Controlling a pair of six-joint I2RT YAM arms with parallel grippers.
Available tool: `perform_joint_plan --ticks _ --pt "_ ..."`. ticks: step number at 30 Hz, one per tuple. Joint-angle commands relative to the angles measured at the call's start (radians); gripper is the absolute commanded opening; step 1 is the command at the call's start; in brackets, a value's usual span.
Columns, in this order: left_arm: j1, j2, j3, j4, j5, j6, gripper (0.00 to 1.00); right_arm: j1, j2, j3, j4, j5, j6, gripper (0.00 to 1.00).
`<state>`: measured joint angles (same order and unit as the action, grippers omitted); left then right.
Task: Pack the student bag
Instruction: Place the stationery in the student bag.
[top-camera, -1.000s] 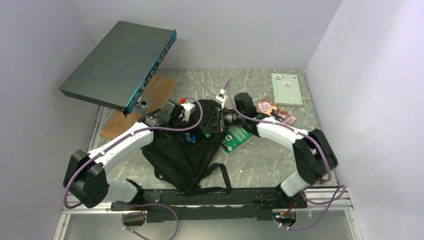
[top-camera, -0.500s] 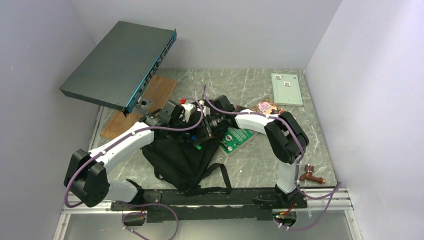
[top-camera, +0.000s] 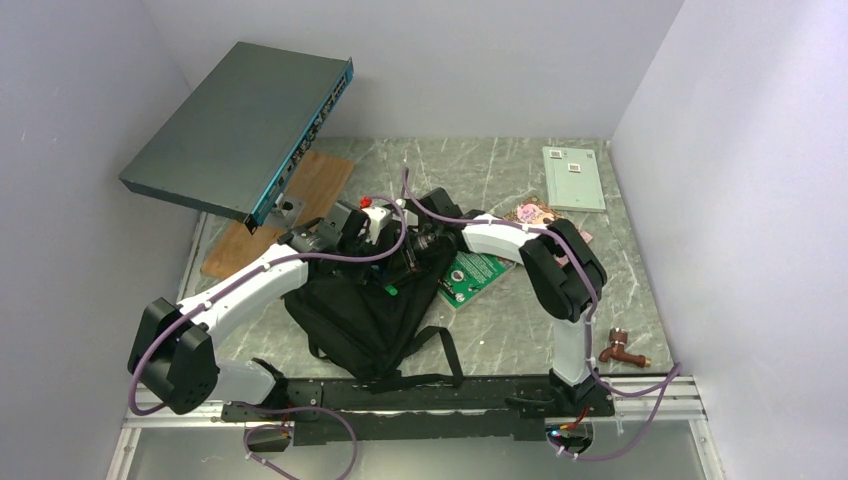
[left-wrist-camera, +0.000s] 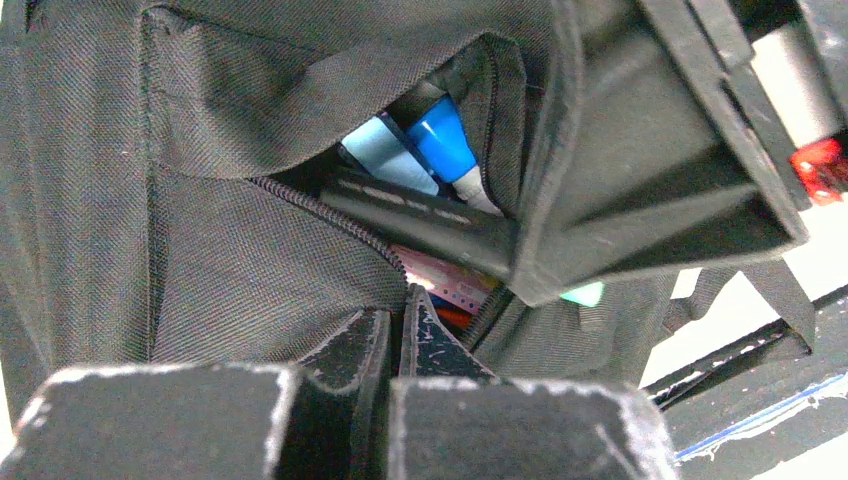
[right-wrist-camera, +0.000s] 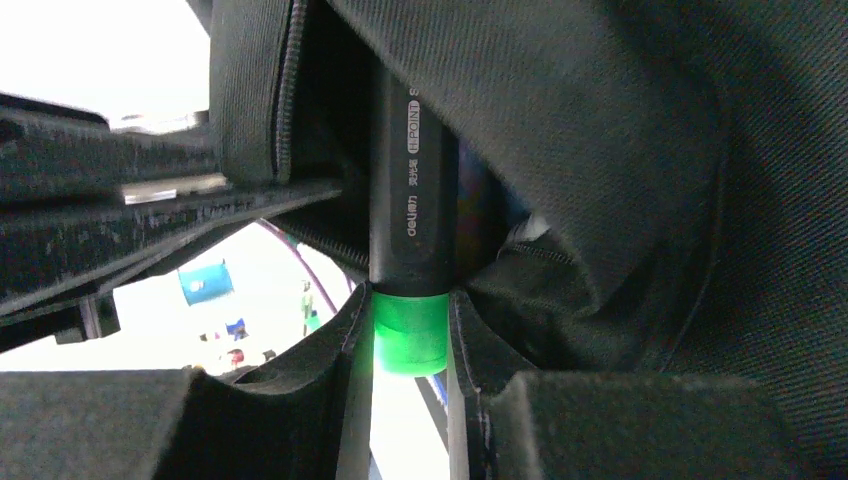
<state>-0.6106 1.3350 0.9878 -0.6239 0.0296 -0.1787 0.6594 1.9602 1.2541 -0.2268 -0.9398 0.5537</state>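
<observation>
Top external view shows the student bag (top-camera: 365, 320) lying in the middle of the grey marbled tabletop (top-camera: 500, 330). Its straps trail toward the arm bases and its open mouth faces the far side, where both arms meet over it.

The left gripper (left-wrist-camera: 398, 345) sits at the bag's rim with its jaws pressed together on the zip-edged fabric of the opening. From its wrist camera I can see into the pocket: a blue-capped pen (left-wrist-camera: 442, 140) lies next to a paler blue one (left-wrist-camera: 385, 158), with something pink and printed (left-wrist-camera: 450, 285) lower down.

The right gripper (right-wrist-camera: 410, 345) reaches in from the other side. Its jaws are narrowed around a black marker (right-wrist-camera: 412, 190), gripping it at the green end cap (right-wrist-camera: 410, 335). The marker's black barrel points into the bag's mouth, with dark fabric folded close around it.

A green packet (top-camera: 472, 275) lies on the tabletop just beside the bag, under the right forearm. Further back on the right are a pink patterned card (top-camera: 535, 213) and a pale flat box (top-camera: 573, 178). A small copper-coloured fitting (top-camera: 620, 350) sits near the right arm's base. At the far left a grey-blue rack unit (top-camera: 240, 125) leans tilted above a wooden board (top-camera: 315, 190).
</observation>
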Motion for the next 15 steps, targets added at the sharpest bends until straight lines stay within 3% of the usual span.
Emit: perform_joint_plan --ticks 1,10,15 --pt "-0.005 -0.019 0.027 0.043 -0.002 0.001 0.00 0.006 0.028 0.066 0.106 0.130 0.093 0.11" --pt "-0.005 0.001 0.029 0.047 -0.010 -0.002 0.00 0.020 0.060 0.054 0.278 0.296 0.180 0.15" --pt "-0.005 -0.028 0.026 0.044 -0.027 0.002 0.00 0.051 0.070 0.105 0.232 0.383 0.125 0.19"
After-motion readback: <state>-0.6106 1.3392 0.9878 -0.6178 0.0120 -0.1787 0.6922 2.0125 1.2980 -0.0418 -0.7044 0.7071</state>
